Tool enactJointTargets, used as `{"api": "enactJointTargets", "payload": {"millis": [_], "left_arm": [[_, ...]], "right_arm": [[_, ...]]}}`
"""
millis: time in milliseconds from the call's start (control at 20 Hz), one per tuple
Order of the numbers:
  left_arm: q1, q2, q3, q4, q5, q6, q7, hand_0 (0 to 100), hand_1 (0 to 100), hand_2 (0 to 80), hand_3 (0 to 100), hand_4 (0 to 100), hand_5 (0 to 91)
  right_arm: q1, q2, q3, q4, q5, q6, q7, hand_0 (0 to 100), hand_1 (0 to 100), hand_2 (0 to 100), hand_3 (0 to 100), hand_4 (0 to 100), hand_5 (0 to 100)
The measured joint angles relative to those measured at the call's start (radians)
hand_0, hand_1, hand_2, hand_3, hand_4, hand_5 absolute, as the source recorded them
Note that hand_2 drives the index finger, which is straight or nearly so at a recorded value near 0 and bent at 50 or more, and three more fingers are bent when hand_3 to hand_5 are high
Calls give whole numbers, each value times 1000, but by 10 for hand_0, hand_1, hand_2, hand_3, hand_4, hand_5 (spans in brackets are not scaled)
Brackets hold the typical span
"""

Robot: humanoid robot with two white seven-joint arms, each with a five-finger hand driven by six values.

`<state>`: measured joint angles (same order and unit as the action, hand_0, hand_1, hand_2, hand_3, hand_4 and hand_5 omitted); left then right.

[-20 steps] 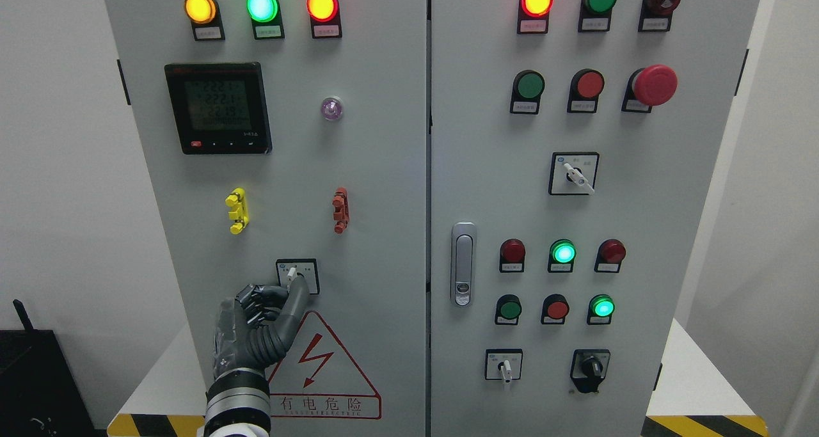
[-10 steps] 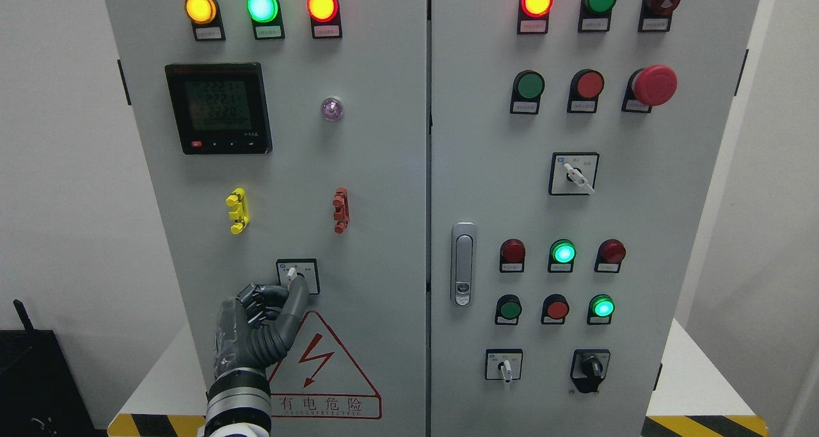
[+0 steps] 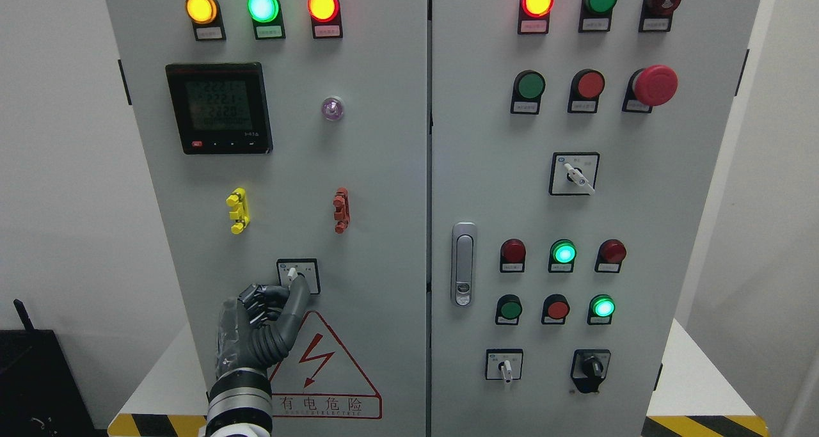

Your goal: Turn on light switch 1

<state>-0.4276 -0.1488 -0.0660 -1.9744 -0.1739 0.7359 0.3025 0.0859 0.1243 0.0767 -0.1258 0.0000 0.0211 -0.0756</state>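
Light switch 1 is a small rotary selector switch (image 3: 292, 273) on a square plate low on the left cabinet door (image 3: 377, 168). Its white lever points up and slightly left. My left hand (image 3: 288, 290), dark grey, comes up from the bottom edge and sits on the lower part of the switch. The long digit lies against the knob's right side, and the curled fingers (image 3: 259, 299) press in from the left. The knob's base is hidden behind the hand. My right arm is out of sight.
Above the switch are a yellow clip (image 3: 237, 210), a red clip (image 3: 341, 210), a digital meter (image 3: 219, 107) and three lit lamps. A warning triangle (image 3: 320, 366) lies below. The right door carries a handle (image 3: 463, 264), pushbuttons, selectors and a red emergency stop (image 3: 654, 85).
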Motion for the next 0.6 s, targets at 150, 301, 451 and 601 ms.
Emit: {"api": "enactJointTargets", "payload": {"millis": [150,301,451,601], "left_arm": [[0,0,-1,0,1,0,-1,663,573,612,758,797,659],[0,0,-2,0,2,0,-2,678,566,613,756,797,658],[0,0,-2,0,3,0,-3,695,552,612,754,797,657],[0,0,-4,0,4,0,-14,702,533,612,754,797,657]], "right_arm": [[0,0,0,0,0,0,0,0,0,0,0,0,0],[0,0,0,0,0,0,0,0,0,0,0,0,0],[0,0,0,0,0,0,0,0,0,0,0,0,0],[0,0,0,0,0,0,0,0,0,0,0,0,0]]}}
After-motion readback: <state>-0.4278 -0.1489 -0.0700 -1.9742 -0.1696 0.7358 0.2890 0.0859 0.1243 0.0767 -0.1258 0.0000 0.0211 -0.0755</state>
